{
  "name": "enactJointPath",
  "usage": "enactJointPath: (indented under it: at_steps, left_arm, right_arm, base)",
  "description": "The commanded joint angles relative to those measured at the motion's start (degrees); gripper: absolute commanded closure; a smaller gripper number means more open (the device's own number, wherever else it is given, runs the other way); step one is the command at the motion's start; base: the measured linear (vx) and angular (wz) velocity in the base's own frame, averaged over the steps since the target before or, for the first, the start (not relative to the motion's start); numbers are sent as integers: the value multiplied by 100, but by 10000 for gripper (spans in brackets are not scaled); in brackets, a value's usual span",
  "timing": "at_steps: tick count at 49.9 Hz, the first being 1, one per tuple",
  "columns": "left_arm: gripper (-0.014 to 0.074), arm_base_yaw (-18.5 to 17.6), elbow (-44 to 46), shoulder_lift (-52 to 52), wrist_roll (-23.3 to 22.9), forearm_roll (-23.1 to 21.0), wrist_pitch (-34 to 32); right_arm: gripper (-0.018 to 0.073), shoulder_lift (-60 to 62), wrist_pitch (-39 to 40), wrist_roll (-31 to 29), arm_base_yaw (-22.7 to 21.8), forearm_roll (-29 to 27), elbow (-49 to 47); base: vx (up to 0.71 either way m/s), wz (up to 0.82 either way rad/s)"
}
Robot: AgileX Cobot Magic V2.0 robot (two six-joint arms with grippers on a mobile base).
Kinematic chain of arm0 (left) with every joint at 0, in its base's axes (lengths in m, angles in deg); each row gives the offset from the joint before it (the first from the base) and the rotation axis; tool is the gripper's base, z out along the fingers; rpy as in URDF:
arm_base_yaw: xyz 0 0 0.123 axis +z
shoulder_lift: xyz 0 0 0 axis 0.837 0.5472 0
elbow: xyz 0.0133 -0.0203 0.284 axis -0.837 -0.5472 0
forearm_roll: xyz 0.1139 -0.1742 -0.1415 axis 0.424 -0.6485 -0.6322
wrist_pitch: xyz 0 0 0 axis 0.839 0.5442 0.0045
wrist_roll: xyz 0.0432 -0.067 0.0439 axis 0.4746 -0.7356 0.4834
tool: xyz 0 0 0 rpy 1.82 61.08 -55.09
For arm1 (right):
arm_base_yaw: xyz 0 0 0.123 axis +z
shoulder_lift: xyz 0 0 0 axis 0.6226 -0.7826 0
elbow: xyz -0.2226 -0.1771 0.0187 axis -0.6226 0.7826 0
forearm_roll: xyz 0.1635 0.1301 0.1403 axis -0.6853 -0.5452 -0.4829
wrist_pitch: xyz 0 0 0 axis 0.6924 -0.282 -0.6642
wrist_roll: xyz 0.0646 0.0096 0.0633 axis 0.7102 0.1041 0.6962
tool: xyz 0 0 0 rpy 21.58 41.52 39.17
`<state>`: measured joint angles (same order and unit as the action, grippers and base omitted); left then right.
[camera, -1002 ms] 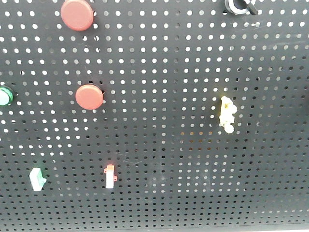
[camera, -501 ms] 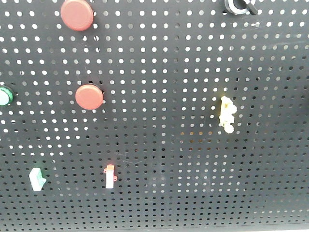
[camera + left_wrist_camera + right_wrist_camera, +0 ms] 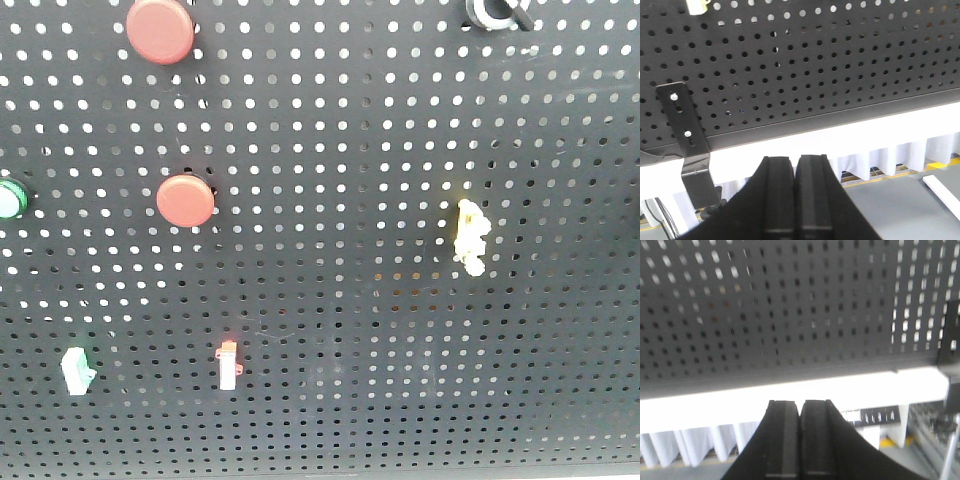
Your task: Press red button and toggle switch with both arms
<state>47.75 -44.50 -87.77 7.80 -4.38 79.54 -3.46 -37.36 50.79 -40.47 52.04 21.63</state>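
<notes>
Evidently at the approach step, both closed grippers, left gripper (image 3: pixel 796 162) and right gripper (image 3: pixel 800 407), sit low beneath the black perforated pegboard (image 3: pixel 360 330), so each must rise toward the larger matte red disc button (image 3: pixel 160 30) and the silver-collared, black-levered toggle switch (image 3: pixel 492 12).

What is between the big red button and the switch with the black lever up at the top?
Nothing: in the front view, only bare pegboard lies between the red button and the toggle switch.

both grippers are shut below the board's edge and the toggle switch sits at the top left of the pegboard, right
Not quite. The toggle switch sits at the top right of the pegboard, as the front-facing view shows; the red button is at top left. The left gripper and right gripper are indeed shut below the board's edge.
</notes>
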Motion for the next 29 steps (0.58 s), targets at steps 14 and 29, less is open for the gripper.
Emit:
enactJointPath:
  at_steps: [14,29]
  left_arm:
    - [595,-10,-196,-82,-41,-10,-501]
    - [595,-10,-196,-82,-41,-10,-501]
  right_arm:
    - [562,101,525,-75,-39,3,65]
    - [562,101,519,-75,-39,3,65]
  base:
    - [0,0]
    - [0,0]
